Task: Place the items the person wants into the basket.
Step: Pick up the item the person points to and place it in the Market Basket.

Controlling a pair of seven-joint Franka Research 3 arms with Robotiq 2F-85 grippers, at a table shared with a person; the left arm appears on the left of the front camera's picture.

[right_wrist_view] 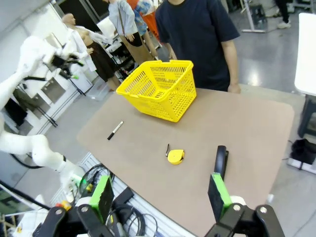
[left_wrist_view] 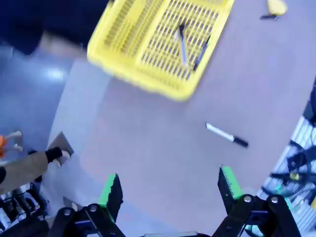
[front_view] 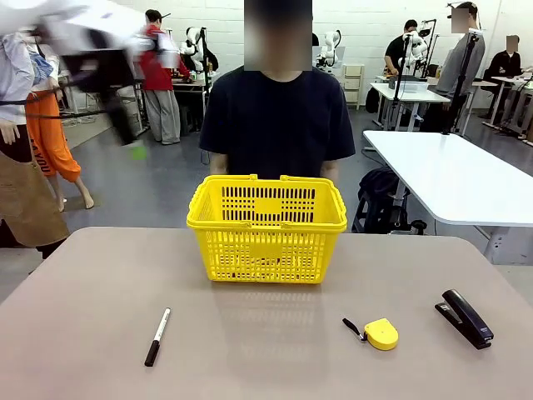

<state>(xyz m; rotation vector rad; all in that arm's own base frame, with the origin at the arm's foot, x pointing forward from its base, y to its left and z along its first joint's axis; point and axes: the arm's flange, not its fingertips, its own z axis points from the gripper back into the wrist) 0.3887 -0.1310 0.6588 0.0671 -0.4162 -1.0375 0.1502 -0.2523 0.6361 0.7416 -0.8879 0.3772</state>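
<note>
The yellow basket (front_view: 266, 229) stands at the table's far middle, right in front of the person (front_view: 277, 117) in a dark navy T-shirt. In the left wrist view the basket (left_wrist_view: 128, 34) holds two slim items, one dark (left_wrist_view: 200, 52) and one paler (left_wrist_view: 181, 42), both blurred. A black marker with a white barrel (front_view: 157, 337) lies on the table at the near left, and the left wrist view shows this marker (left_wrist_view: 226, 135) too. My left gripper (left_wrist_view: 170, 186) hangs open and empty high above the table's left side. My right gripper (right_wrist_view: 160, 196) is open and empty, high off the table's right corner.
A round yellow tape measure (front_view: 381, 333) and a black stapler (front_view: 464, 317) lie at the near right. My left arm (front_view: 83, 33) shows as a blur at the upper left. A white table (front_view: 450, 175) stands beyond at the right. People stand in the background.
</note>
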